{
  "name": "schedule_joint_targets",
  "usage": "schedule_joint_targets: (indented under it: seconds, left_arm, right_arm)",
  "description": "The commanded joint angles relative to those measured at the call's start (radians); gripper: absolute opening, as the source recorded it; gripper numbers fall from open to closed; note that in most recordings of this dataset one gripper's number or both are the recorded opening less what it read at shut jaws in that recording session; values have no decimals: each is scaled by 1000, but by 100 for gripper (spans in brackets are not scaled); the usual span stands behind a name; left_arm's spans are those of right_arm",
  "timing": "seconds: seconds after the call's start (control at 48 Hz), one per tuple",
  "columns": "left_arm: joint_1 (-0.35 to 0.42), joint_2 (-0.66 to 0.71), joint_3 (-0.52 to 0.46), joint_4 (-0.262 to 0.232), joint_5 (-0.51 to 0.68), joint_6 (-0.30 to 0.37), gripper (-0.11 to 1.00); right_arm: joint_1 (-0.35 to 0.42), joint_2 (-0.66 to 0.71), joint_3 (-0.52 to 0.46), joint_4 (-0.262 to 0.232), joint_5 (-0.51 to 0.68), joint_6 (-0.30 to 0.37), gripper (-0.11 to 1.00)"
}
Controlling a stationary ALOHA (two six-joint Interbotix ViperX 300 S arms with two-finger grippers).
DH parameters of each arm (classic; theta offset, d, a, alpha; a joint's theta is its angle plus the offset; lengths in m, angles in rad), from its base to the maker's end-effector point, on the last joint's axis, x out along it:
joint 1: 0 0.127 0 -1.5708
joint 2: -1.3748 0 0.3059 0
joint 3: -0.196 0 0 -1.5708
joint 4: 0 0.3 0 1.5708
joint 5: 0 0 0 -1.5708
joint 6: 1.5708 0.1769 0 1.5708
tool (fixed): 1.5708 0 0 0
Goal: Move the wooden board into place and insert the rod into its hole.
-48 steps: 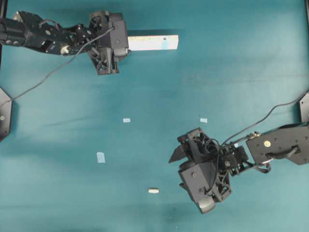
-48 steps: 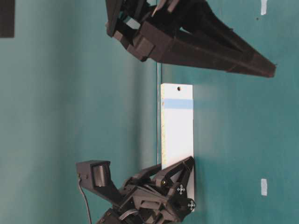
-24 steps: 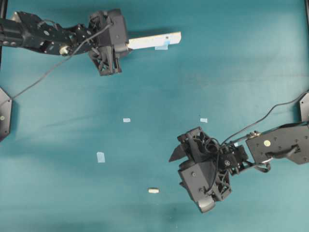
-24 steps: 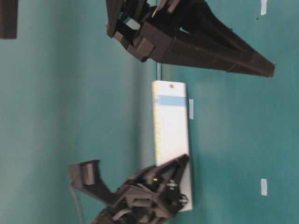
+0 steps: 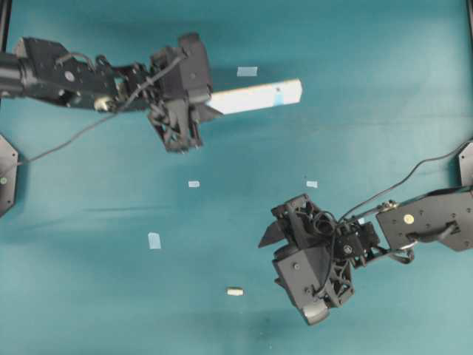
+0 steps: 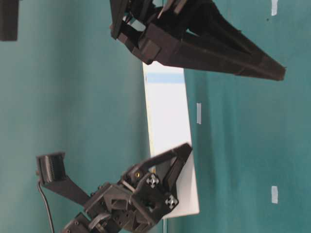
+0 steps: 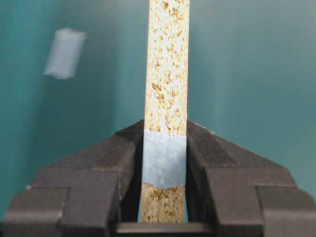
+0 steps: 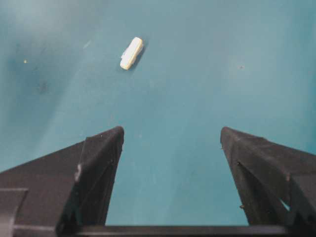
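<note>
Here, the left hand (image 5: 211, 103) is clamped on one end of the wooden board (image 5: 255, 97), a long narrow plank with a smooth whitish face and a speckled tan particleboard edge, which juts from the jaws toward the right of the overhead view at a slight upward slant. In the left wrist view the board (image 7: 167, 74) stands on edge between the two black angular fingers (image 7: 106, 158), its coarse flecked grain facing the camera and a band of pale-blue tape wrapped round it right at the grip. A second pale-blue band crosses the board's face near its free end. A loose tape square (image 5: 247, 71) lies on the matte teal table (image 5: 369, 111) just above the board in the overhead view. Well below the board, the rod (image 5: 235, 291), a short cream-white cylinder with rounded ends, lies flat on the table. The right hand (image 8: 170, 148) sits far below and to the right of the board with its black wedge-shaped fingers (image 8: 101, 153) spread wide and nothing between them; the rod (image 8: 131, 53) rests ahead of them, untouched. Three more tape squares (image 5: 194, 184) dot the table below the board.
</note>
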Motion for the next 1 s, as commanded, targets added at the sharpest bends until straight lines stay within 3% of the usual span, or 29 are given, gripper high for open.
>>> schedule_joint_targets:
  seconds: [0.0,0.146,0.458,0.604,0.791,0.978]
  left_arm:
    - [-34,6,-49,0,-5,-37,21]
    - [-92,51,-101,-2,-5,-71,21]
    - [-186,100,-137,-3,-5,-75,21]
    - [-199,101,-130,-3,0,-95,21]
    - [-207,103,-126,-3,0,-175,21]
    - [-210,101,-97,-3,0,-183,21]
  right_arm:
    - [0,-12,-21,-8,-5,0,87]
    - [0,-12,-21,-21,-5,0,87]
    - [0,-11,-21,-23,-5,2,87]
    - [0,-12,-21,-23,-5,2,87]
    - [0,-11,-21,-23,-5,2,87]
    - [0,-12,-21,-23,-5,2,87]
